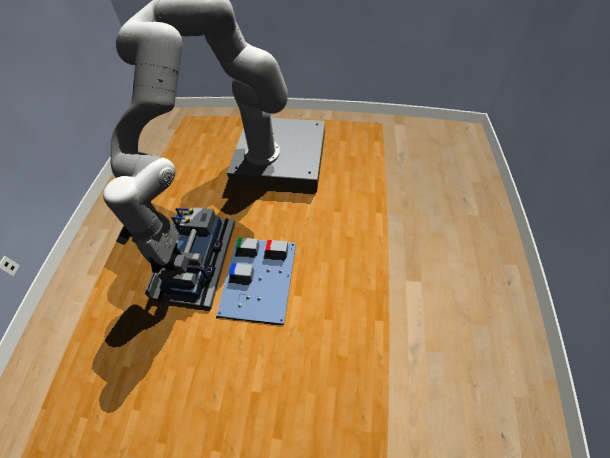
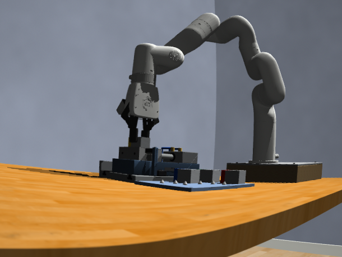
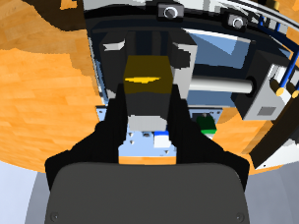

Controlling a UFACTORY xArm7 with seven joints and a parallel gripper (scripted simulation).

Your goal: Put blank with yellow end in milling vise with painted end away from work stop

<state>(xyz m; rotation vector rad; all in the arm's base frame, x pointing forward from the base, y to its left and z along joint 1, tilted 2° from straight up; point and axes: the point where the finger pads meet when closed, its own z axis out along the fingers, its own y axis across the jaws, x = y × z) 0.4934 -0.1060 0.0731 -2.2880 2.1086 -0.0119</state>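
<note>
"Since we're reading left to right in the wrist view, what's first?"

"Fixed jaw (image 1: 180,280) (image 2: 126,154) (image 3: 114,64)."

"Then?"

"Gripper (image 1: 175,265) (image 2: 140,134) (image 3: 148,96), clamped on the yellow-ended blank (image 1: 181,262) (image 2: 144,142) (image 3: 148,74), which stands proud of the jaw tops."

"And right of it?"

"Moving jaw (image 1: 193,258) (image 3: 187,74). The blank's long axis runs about parallel to both jaw faces, yellow end away from the infeed plate (image 1: 270,305) (image 2: 193,187) (image 3: 143,147). I'd judge that lowering hangs on keeping that alignment."
</note>
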